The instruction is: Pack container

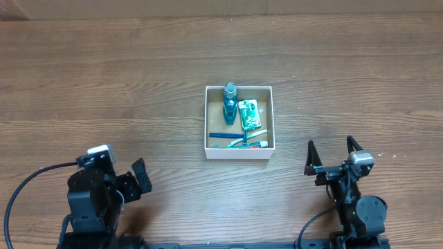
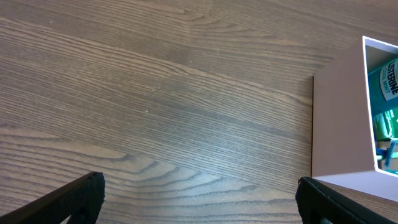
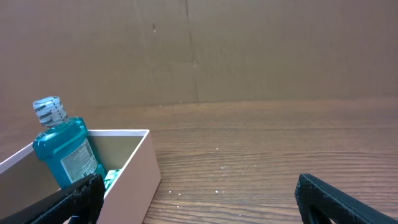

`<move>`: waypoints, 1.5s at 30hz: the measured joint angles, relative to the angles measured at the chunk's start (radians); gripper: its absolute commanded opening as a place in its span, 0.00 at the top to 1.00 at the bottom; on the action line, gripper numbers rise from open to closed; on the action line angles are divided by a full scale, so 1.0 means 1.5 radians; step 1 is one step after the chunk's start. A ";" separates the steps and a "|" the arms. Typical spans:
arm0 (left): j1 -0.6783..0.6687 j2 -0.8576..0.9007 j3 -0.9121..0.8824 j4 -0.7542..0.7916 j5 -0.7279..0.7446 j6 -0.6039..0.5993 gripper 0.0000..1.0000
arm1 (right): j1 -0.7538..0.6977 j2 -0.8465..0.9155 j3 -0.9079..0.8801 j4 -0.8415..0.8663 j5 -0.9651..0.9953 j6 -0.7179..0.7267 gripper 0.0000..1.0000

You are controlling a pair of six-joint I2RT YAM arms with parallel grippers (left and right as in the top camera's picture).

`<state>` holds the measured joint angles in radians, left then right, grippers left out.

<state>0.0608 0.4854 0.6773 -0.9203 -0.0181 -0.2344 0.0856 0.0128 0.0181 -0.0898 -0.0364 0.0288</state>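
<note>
The container [image 1: 208, 146], a small square box with white walls, sits mid-table. Inside stand a blue mouthwash bottle [image 1: 229, 102], a green packet [image 1: 248, 115], and toothbrushes [image 1: 232, 140] lying along its near side. My left gripper [image 1: 138, 181] is open and empty at the near left, well away from the box; its wrist view shows the box's white wall [image 2: 339, 121] at the right. My right gripper [image 1: 330, 158] is open and empty at the near right; its wrist view shows the box corner [image 3: 140, 171] and the bottle [image 3: 65, 152] at the left.
Brown wooden table [image 1: 104, 83] all around. A brown cardboard wall [image 3: 249, 50] stands behind the table's far edge. A black cable [image 1: 24, 187] loops by the left arm's base.
</note>
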 measured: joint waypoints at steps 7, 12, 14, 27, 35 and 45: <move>0.000 0.000 0.000 0.000 0.000 0.000 0.00 | 0.000 0.000 0.000 0.000 0.000 -0.008 0.00; 0.000 0.000 0.000 0.000 0.000 0.000 0.00 | 0.000 0.000 0.000 0.000 0.000 -0.010 0.00; 0.000 0.000 0.000 0.000 0.000 0.000 0.00 | 0.000 0.000 0.000 0.000 0.000 -0.010 0.00; 0.000 -0.155 -0.119 0.073 -0.016 0.010 0.00 | 0.000 0.000 0.000 0.000 0.000 -0.010 0.00; 0.000 -0.310 -0.330 0.436 -0.014 0.084 0.00 | 0.000 -0.001 0.000 0.001 0.000 -0.011 0.00; -0.005 -0.315 -0.446 0.593 -0.012 0.104 0.00 | 0.000 -0.001 0.000 0.001 0.000 -0.012 0.00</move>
<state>0.0536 0.0132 0.0082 -0.0311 -0.0368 -0.0784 0.0860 0.0120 0.0181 -0.0891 -0.0364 0.0109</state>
